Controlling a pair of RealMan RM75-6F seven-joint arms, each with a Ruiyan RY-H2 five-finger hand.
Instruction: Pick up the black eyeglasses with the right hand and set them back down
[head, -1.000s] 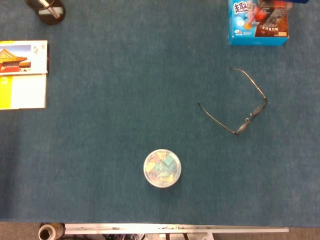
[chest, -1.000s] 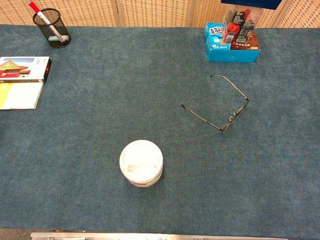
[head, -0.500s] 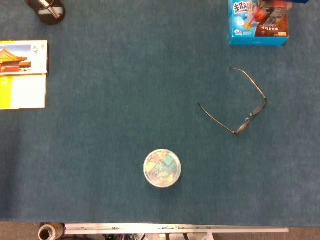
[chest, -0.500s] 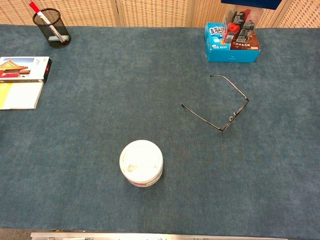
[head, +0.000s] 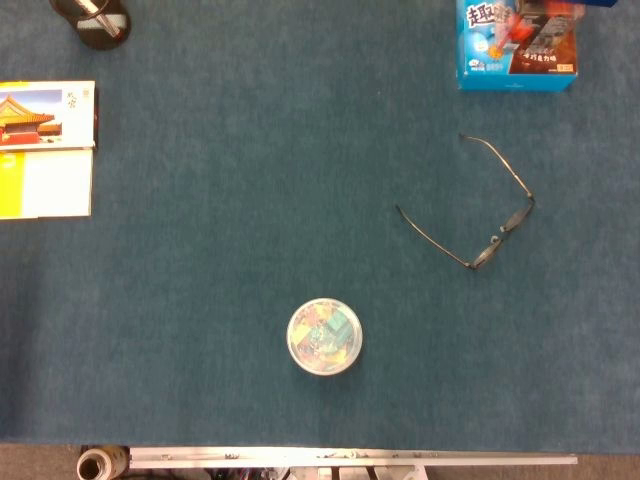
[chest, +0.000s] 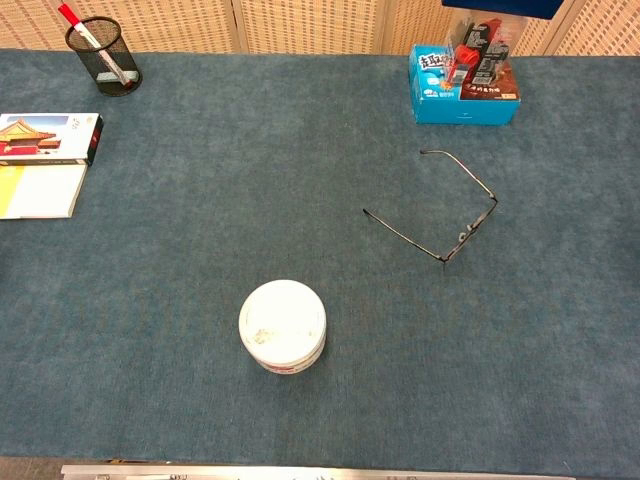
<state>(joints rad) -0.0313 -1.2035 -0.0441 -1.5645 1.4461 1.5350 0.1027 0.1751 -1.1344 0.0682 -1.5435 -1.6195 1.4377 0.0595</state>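
Eyeglasses (head: 497, 222) right of tub (head: 324, 337)

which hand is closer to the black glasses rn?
Cannot tell: neither hand shows in either view. The black eyeglasses lie open and untouched on the table's right half.

One pair of eyeglasses (head: 478, 205), one round tub (head: 324, 337), one blue box (head: 517, 45), one booklet (head: 45, 148), one pen cup (chest: 104, 56).

Black eyeglasses (head: 500, 228) (chest: 468, 232): thin wire frame, both temple arms unfolded, lying flat on blue worktop (head: 250, 200), right of centre, nothing touching them
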